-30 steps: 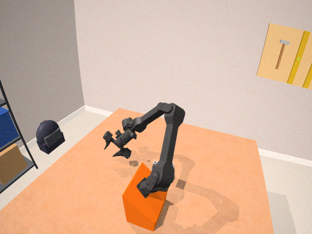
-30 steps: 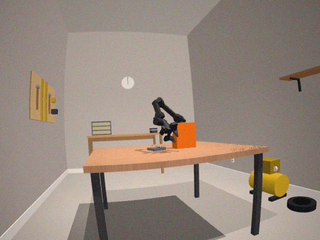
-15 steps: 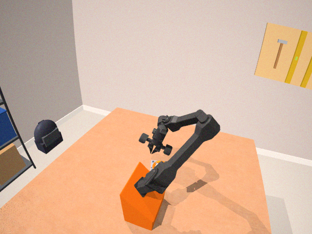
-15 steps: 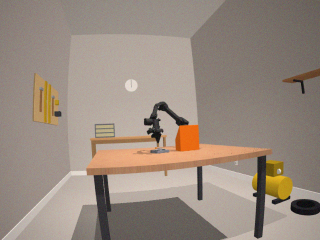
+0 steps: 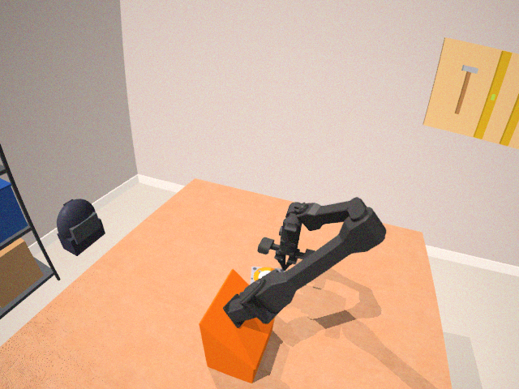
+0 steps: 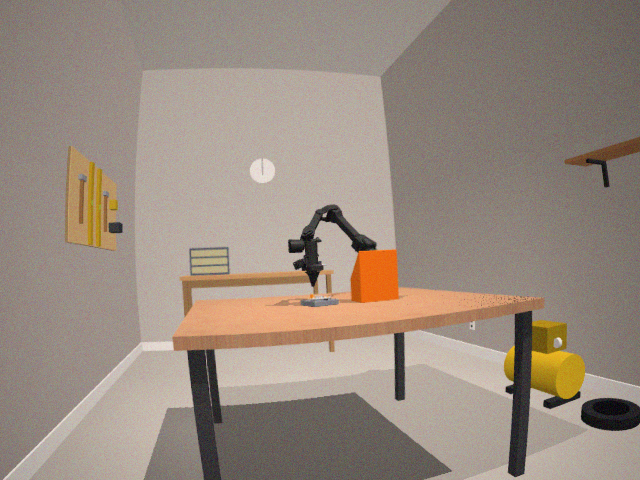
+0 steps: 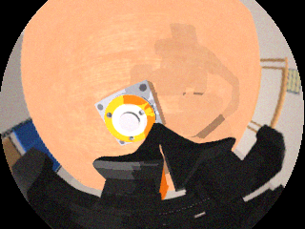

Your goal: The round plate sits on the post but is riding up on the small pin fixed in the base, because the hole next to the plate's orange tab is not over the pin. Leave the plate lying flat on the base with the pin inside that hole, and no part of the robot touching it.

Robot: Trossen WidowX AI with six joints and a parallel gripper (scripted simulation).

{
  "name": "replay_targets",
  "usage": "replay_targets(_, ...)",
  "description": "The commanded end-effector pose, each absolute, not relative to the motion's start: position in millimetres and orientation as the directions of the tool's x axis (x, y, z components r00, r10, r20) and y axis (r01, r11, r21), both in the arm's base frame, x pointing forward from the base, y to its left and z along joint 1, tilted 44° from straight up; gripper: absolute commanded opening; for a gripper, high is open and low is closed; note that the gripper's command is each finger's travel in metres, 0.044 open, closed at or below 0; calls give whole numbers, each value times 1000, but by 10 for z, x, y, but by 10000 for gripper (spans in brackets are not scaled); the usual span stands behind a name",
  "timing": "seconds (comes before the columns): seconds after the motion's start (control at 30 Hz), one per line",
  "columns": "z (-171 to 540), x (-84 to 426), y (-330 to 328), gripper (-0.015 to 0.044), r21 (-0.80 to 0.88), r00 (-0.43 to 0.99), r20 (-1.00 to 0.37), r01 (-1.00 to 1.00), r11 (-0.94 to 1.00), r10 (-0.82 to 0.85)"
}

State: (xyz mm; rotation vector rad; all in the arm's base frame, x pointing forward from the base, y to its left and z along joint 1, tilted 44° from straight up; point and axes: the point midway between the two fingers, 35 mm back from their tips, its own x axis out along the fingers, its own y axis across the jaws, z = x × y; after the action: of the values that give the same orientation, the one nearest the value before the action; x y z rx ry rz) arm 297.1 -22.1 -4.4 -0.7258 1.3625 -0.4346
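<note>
One arm: dark, six joints, rising from the orange block [image 5: 234,335] and folding over so the wrist points down at the table [image 5: 126,318].
Gripper: [image 7: 159,136] fingers brought together with nothing between them; the tips meet in a single point (plain in the wrist view).
Gripper position: above the plate's near edge in the wrist view, tips just beside the rim; whether they touch it cannot be told. In the exterior view the gripper [image 6: 313,281] hangs upright right over the base, a small gap showing under the tips.
Plate: [image 7: 129,120] round, yellow-orange ring with a white centre, lying on the base on the table; seen partly behind the arm in the top view [image 5: 263,274].
Base: [image 7: 144,92] grey square, its corners showing round the plate; a low grey slab beside the block in the exterior view [image 6: 319,301].
Tab, pin and hole: too small and blurred to make out, so whether the plate lies flat cannot be told.
Block: just beside the base, on the arm's mounting side.
</note>
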Motion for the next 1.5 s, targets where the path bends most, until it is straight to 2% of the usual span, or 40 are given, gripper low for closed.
replay_targets(0.0,-142,2977,-342,0,-696,172,-717,-131,706,-675)
replay_targets(0.23,-331,2997,-540,0,-698,172,-715,-130,704,-677)
replay_targets(1.47,-356,3178,-465,0,-698,173,-715,-130,704,-677)
